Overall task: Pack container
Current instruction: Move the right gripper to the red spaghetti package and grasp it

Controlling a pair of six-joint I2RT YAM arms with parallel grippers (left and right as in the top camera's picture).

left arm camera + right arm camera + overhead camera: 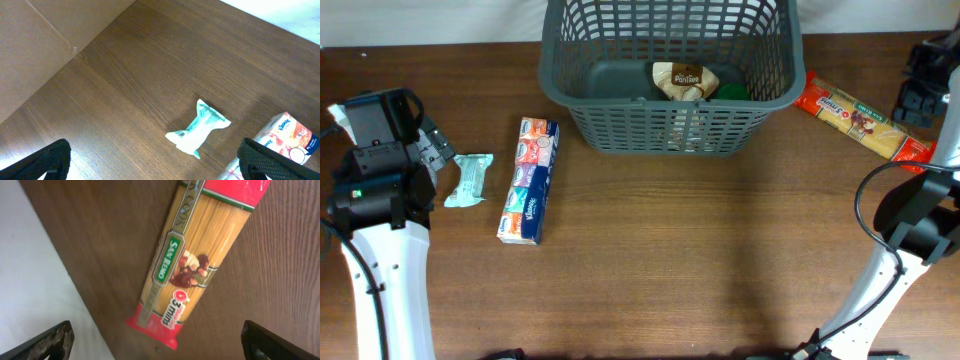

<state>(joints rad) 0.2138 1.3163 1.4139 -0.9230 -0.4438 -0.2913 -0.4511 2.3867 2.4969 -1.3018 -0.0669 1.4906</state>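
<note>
The dark grey lattice basket stands at the back middle of the table and holds a brown-and-cream packet and something green. A small white-and-teal packet lies at the left; it also shows in the left wrist view. A pack of tissues lies beside it and shows in the left wrist view. A spaghetti packet lies right of the basket and shows in the right wrist view. My left gripper is open and empty above the small packet. My right gripper is open and empty above the spaghetti.
The table's far edge and a white wall run behind the basket. A pale surface borders the table near the end of the spaghetti. Both arm bases stand at the near left and near right.
</note>
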